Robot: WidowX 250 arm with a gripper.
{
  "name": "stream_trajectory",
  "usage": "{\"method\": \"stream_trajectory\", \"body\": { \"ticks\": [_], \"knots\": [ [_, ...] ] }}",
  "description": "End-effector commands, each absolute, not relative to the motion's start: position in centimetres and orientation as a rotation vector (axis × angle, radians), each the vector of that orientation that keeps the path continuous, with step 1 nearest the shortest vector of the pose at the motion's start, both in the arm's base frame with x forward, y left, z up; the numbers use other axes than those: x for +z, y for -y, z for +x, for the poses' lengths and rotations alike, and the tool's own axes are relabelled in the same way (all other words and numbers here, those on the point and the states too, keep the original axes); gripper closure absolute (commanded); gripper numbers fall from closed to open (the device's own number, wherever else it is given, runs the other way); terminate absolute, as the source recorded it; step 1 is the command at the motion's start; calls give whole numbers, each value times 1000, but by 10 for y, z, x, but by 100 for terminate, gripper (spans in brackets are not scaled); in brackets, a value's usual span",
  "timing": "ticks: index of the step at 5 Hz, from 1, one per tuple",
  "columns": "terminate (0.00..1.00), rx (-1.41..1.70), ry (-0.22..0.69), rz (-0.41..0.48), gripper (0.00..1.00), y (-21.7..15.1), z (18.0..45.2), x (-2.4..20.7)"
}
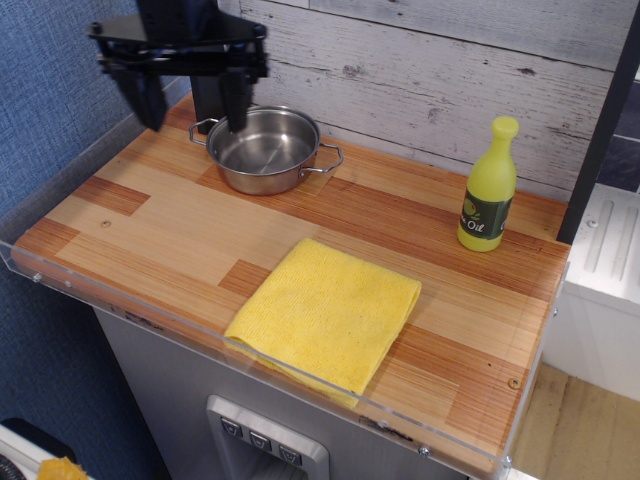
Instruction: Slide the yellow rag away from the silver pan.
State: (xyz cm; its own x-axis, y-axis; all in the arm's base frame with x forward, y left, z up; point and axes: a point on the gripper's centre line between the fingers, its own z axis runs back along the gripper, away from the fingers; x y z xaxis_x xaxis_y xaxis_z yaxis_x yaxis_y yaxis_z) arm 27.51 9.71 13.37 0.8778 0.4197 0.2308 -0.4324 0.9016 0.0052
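Note:
The yellow rag (325, 312) lies flat and folded on the wooden counter near the front edge, right of centre. The silver pan (266, 149) stands at the back left, empty, with two wire side handles. A clear strip of wood separates rag and pan. My gripper (190, 105) is black, open and empty, raised above the back-left corner, just left of the pan; its two fingers hang down, one (235, 108) over the pan's left rim.
A yellow oil bottle (487, 187) stands upright at the back right. A clear acrylic guard (250, 365) runs along the counter's front and right edges. A whitewashed plank wall (440, 70) backs the counter.

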Motion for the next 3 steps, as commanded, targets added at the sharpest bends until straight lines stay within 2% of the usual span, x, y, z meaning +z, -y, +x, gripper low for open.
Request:
{"method": "stream_trajectory", "body": {
  "ticks": [1,2,3],
  "knots": [
    [0,577,243,78,0,-132,255,145],
    [0,577,243,78,0,-132,255,145],
    [100,577,243,78,0,-132,255,145]
  ]
}}
